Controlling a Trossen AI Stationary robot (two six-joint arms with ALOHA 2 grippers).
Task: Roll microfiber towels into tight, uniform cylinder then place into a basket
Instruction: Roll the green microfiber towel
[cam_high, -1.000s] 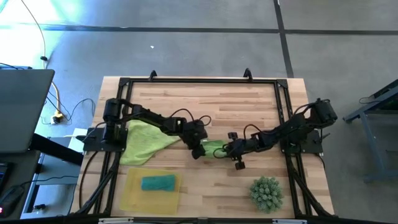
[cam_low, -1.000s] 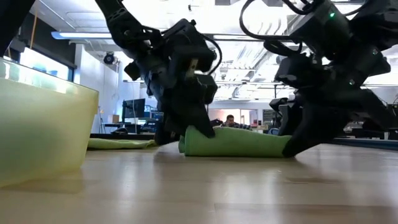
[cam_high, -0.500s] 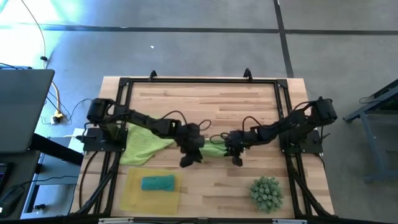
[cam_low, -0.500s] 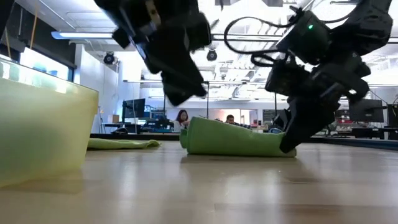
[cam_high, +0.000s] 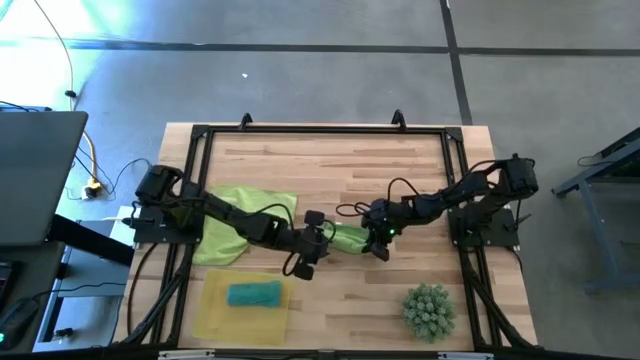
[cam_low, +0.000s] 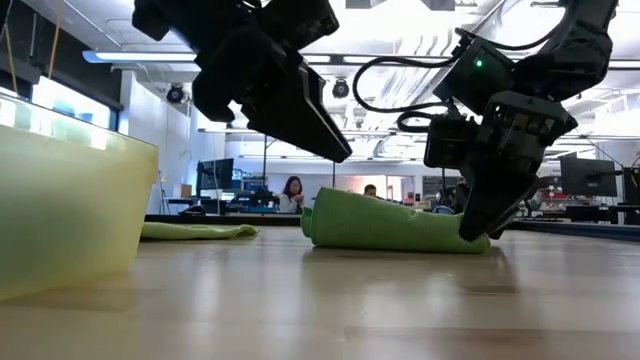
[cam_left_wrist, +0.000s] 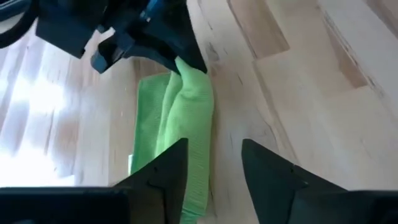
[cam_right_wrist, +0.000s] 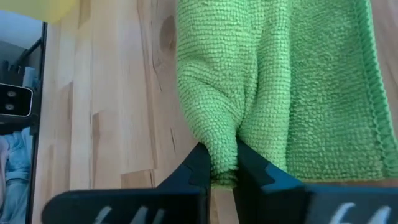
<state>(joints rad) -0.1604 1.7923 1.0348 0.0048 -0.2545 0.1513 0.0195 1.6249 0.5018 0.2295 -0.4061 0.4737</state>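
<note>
- Two grippers no longer share the rolled lime-green microfiber towel (cam_high: 345, 238): we see the left gripper (cam_high: 303, 262) has let go and lifted clear since a second ago, its fingers now standing apart just beside the roll's near end.
- The right gripper (cam_right_wrist: 217, 163) has closed and now pinches the roll's far end.
- The roll lies mid-table, well apart from the shallow translucent yellow basket (cam_high: 216, 313), which holds a teal roll (cam_high: 253, 294).
- We judge the roll not yet fully formed; rolling and carrying remain.

Spiky green ball-like plant (cam_high: 429, 310) on the wooden table's (cam_high: 330, 160) front-right corner.
</note>
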